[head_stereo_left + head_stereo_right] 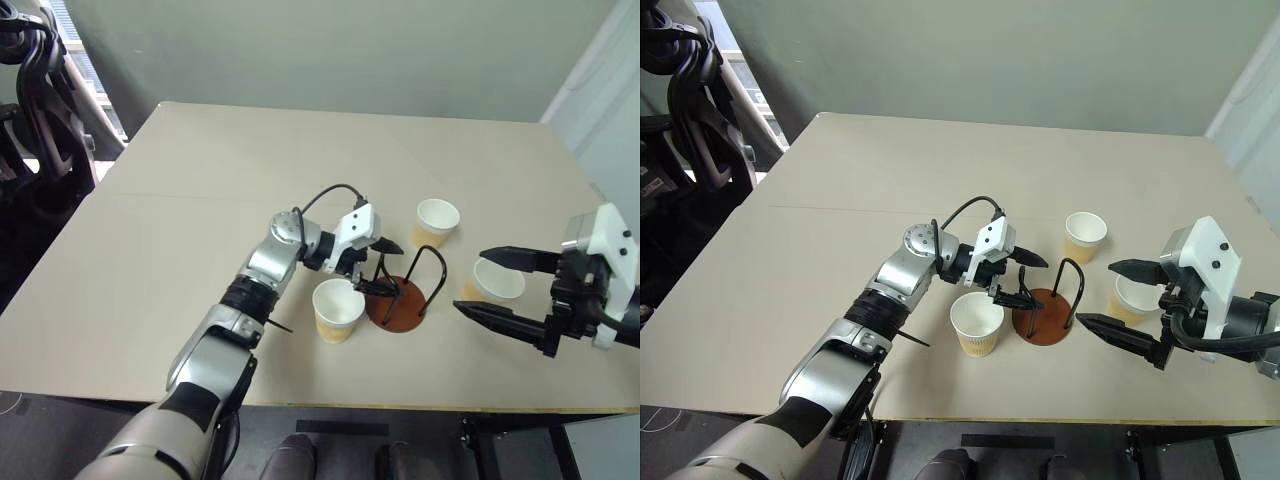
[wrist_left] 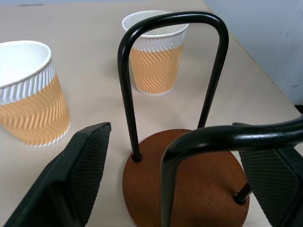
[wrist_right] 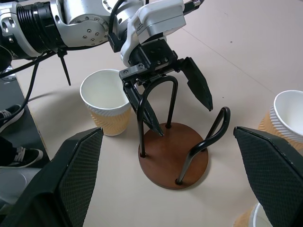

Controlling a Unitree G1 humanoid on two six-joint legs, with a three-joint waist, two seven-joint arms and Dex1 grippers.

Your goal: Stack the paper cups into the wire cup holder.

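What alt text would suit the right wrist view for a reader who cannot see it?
The left gripper, fingers open, straddles one black wire arch of the cup holder with the round reddish-brown base on a beige table. An upright tan-orange paper cup with a white rim stands beside the base, another off to the other side.

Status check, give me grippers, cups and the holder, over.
Left gripper open, fingers straddling one arch of the wire cup holder. Right gripper open, empty, above a cup. Holder empty; all three paper cups on the table.
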